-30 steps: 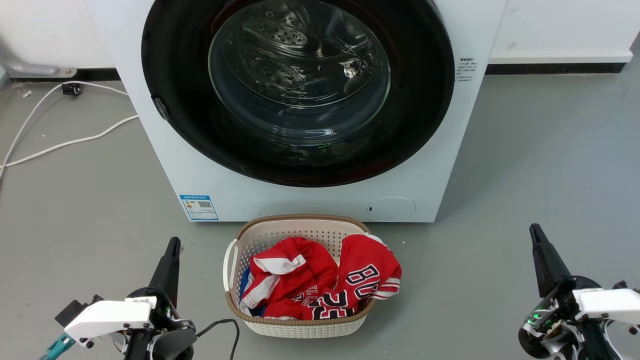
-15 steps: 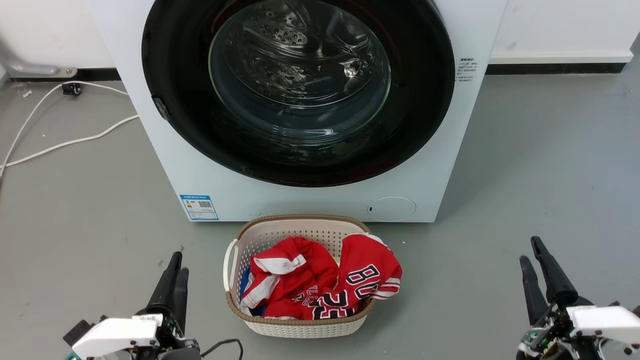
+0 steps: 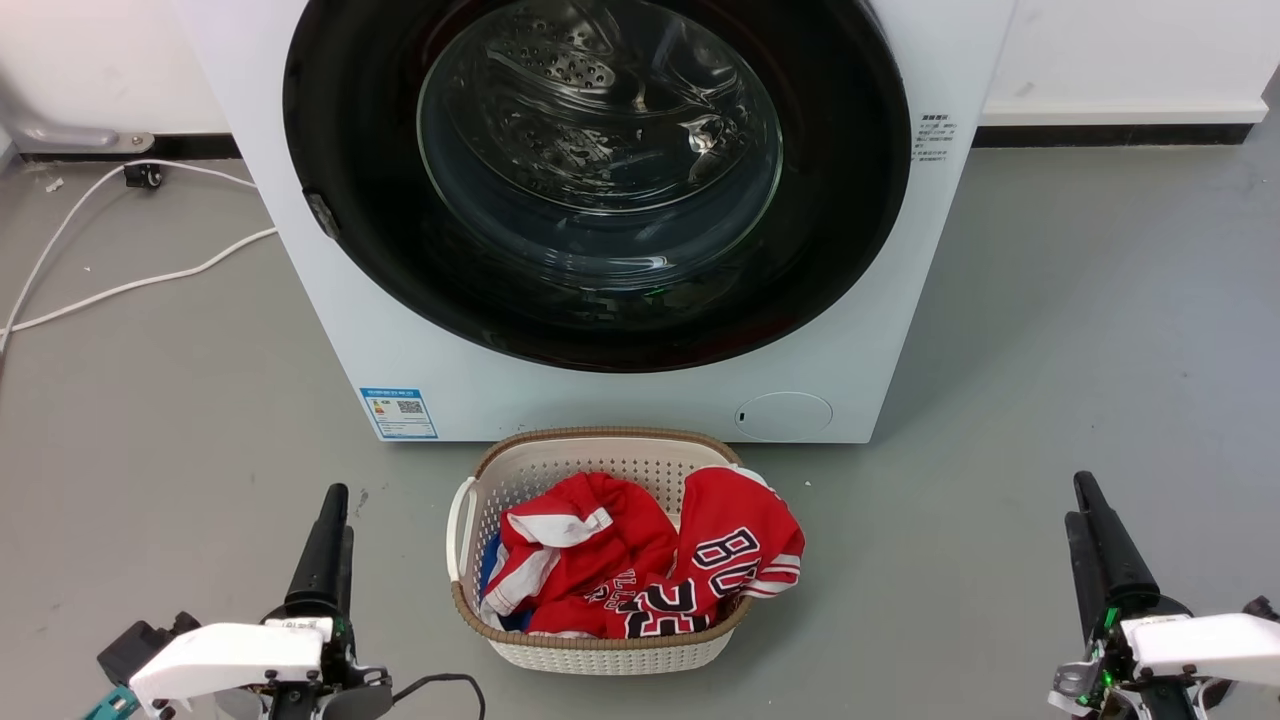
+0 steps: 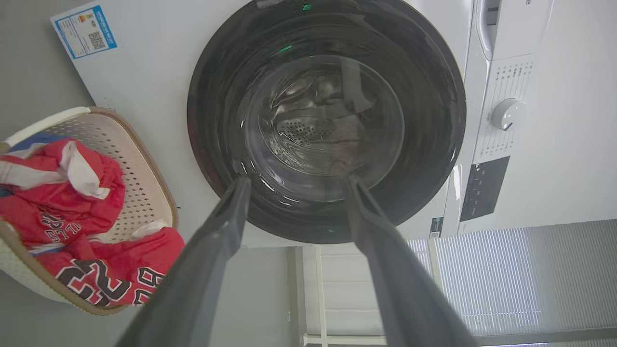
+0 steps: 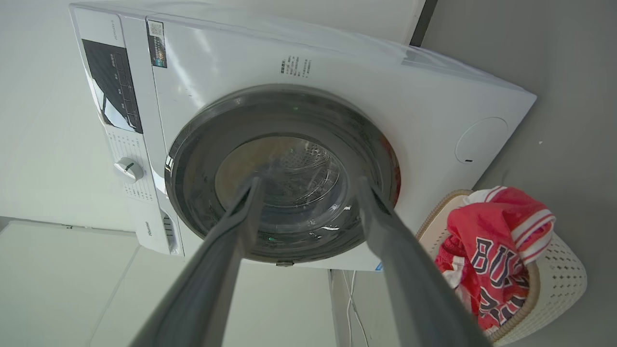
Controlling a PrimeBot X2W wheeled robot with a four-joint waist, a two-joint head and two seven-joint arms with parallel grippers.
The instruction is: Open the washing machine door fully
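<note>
The jaws of both grippers stand apart and hold nothing; each wrist view shows a clear gap between the two dark fingers. My left gripper and right gripper hang low, well short of the washing machine door. The door lies shut against the white machine, ahead of both grippers and untouched. Each wrist view frames its glass between the fingers. A basket of red clothes sits just before the machine, between the grippers.
</note>
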